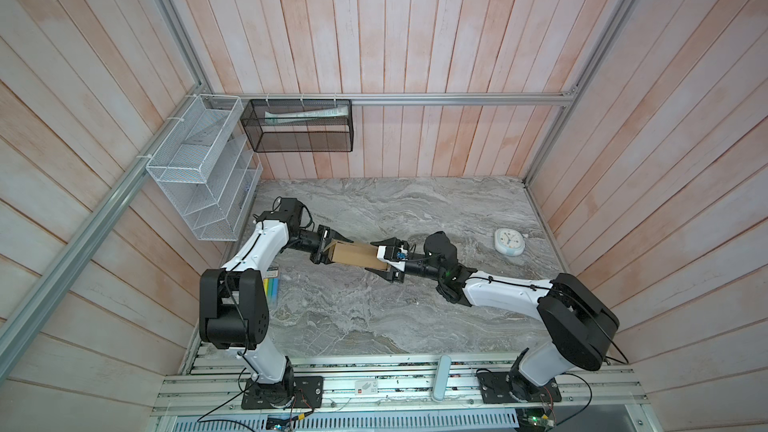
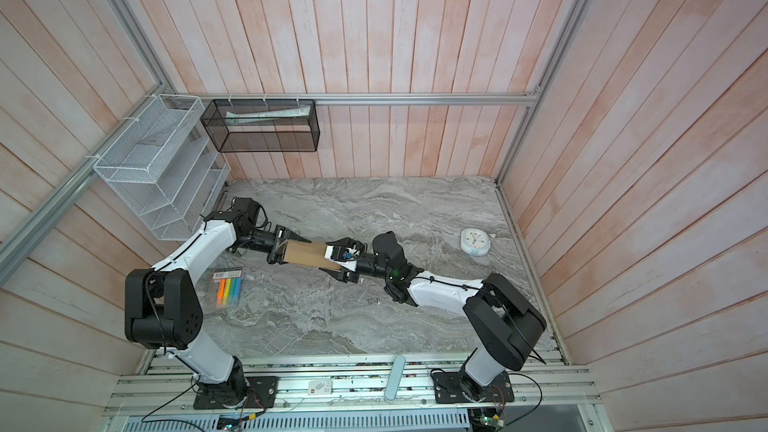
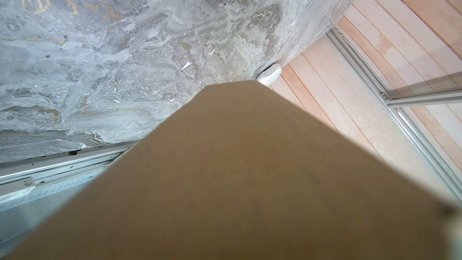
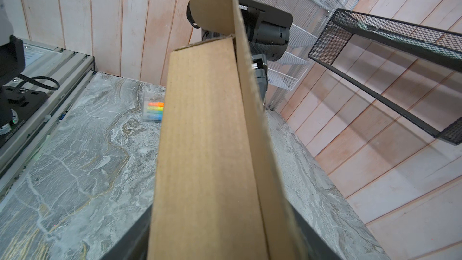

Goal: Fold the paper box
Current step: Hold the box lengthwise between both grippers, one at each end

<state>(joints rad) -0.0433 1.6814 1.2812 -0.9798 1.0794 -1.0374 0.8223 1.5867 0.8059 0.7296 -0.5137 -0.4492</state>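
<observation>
MID-FOLD: The paper box [image 1: 353, 254] [image 2: 305, 254], plain brown corrugated cardboard, hangs lengthwise between two robot arms above the middle of the grey marble-patterned table [image 1: 415, 209].

The left gripper [image 1: 328, 249] [image 2: 286, 249] is clamped on the box's left end. The right gripper [image 1: 374, 256] [image 2: 328, 256] has its jaws astride the right end, with one finger [image 1: 380, 242] on the far side and one on the near side. Whether they press on the cardboard cannot be told.

The right wrist view shows the box [image 4: 205, 146] with a narrow panel facing the camera and a round-ended flap [image 4: 212, 3] standing along it. In the left wrist view bare cardboard [image 3: 237, 171] fills the foreground.

Little writing can be read:
- A pack of coloured markers [image 2: 229, 288] [image 4: 153, 111] lies near left, and the print on its white label strip is too small to read.
- A white clock [image 1: 509, 242] [image 2: 476, 241] lies at far right, its dial figures illegible.
- A white tag [image 1: 365, 388] on the near rail bears a dark logo with unreadable lettering.
- A yellow scrawl [image 3: 32, 1] marks the tabletop and is also illegible.
</observation>
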